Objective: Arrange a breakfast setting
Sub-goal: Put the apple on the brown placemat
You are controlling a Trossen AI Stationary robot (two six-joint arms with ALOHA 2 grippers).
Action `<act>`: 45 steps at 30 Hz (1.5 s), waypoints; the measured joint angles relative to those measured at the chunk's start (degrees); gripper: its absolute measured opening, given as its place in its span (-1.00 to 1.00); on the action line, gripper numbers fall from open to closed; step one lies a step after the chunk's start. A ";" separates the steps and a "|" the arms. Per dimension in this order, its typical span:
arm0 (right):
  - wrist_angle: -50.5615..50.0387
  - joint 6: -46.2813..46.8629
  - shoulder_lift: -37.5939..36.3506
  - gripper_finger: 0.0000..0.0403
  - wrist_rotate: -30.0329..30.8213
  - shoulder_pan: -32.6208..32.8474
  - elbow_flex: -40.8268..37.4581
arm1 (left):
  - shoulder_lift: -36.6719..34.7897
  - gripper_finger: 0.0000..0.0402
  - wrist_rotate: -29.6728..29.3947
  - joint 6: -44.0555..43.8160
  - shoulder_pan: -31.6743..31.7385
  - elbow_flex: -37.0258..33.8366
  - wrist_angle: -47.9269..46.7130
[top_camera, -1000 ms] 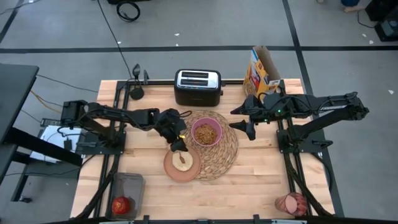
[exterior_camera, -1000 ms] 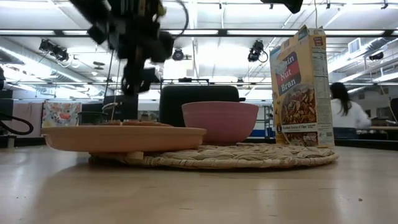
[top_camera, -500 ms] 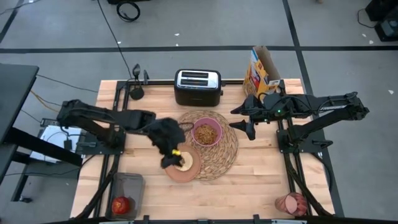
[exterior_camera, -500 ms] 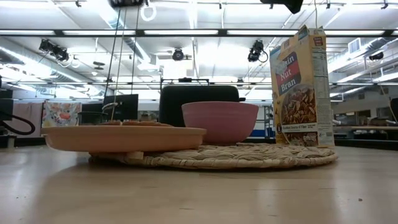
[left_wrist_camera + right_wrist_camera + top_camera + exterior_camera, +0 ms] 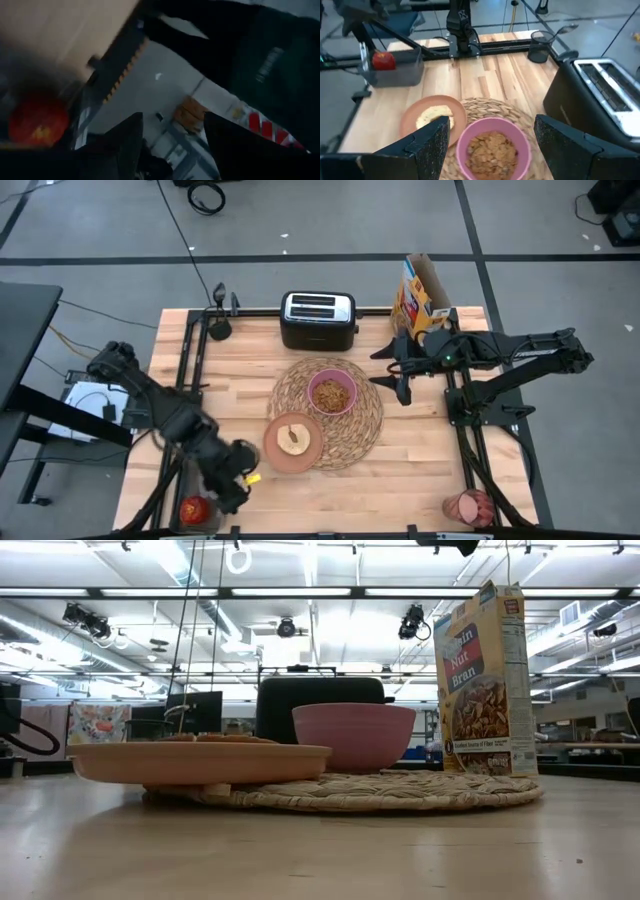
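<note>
Left pincer [image 5: 237, 480]: raised above the table's [image 5: 420, 470] near left corner, just beside the grey bin [image 5: 208, 476]; fingers [image 5: 125, 145] parted to a middling gap, nothing between them. Empty.

Red apple [image 5: 195, 508]: inside that grey bin, close to the left pincer, not touched. Seen in the left wrist view too, off to one side of the fingers.

Right pincer [image 5: 401, 387]: hangs over the right edge of the woven straw placemat [image 5: 366, 426], fingers [image 5: 427, 145] spread wide, holding nothing. Points toward the pink bowl [image 5: 332, 393].

Pink bowl: upright on the placemat, toward its far side, filled with brown cereal flakes.

Salmon-brown plate [image 5: 293, 443]: half on the placemat's near left edge, half over bare table, just beside the bowl. Carries a pale round piece of bread. Sits slightly raised on the mat's rim in the low view.

Translucent pink tumbler [image 5: 468, 506]: at the near right corner, well apart from the placemat; upright or on its side, cannot tell.

Metal spoon [image 5: 219, 292]: stands in a black cup [image 5: 219, 330] at the far left corner.

Black toaster [image 5: 318, 319]: at the far edge, behind the placemat. Yellow cereal box [image 5: 420, 295]: upright to the toaster's right, top flap open.
</note>
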 joint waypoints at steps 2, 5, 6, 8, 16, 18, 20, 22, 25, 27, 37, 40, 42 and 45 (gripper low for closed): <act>-0.02 -1.91 0.00 0.46 -0.01 -0.38 0.00 | 0.27 0.08 -3.22 -6.03 -2.44 0.00 -2.40; -0.48 -2.21 0.00 0.46 -0.02 -0.79 0.00 | 1.50 0.08 -5.41 -12.47 -5.16 -0.03 -5.14; -1.20 -1.99 0.00 0.46 0.01 -0.84 0.00 | 1.86 0.09 -5.48 -13.86 -6.02 -0.04 -5.45; -2.96 -2.01 0.00 0.47 -0.09 -0.66 0.00 | 2.53 0.12 -5.48 -17.11 -7.54 -0.04 -5.57; -7.37 -1.92 0.00 0.47 -1.68 2.53 0.00 | 2.89 0.52 -5.47 -25.38 -11.71 -0.04 -9.85; -7.76 -1.84 0.00 0.47 -1.94 3.66 0.00 | 3.20 0.61 -5.46 -25.52 -12.70 -0.17 -13.04; -7.78 -1.82 0.00 0.47 -1.94 4.90 0.00 | 4.61 0.67 -4.98 -24.05 -13.16 -0.31 -16.09; -7.78 -1.81 -0.02 0.47 -1.96 6.07 0.00 | 6.24 0.70 -4.19 -21.61 -13.69 -0.37 -18.77; -7.78 -1.81 -0.04 0.47 -1.96 7.41 0.00 | 8.30 0.70 -3.77 -16.34 -13.79 -0.37 -18.58; -7.78 -1.80 -0.04 0.47 -1.89 7.88 0.00 | 9.38 0.69 -2.86 -14.28 -13.78 -0.37 -18.46; -7.72 -1.78 -0.04 0.47 -1.66 8.08 0.00 | 14.37 0.70 0.88 -8.23 -14.20 -0.39 -16.53; -7.74 -1.48 -0.04 0.47 -1.78 8.08 0.00 | 16.08 0.74 2.14 -6.08 -14.31 -0.37 -16.59; -7.74 -0.29 -0.04 0.47 -1.94 8.08 0.00 | 16.99 0.75 2.12 -4.78 -14.64 -0.39 -16.68; -7.72 1.23 -0.04 0.47 -1.94 8.08 0.00 | 18.16 0.75 2.15 -3.25 -15.44 -0.57 -16.95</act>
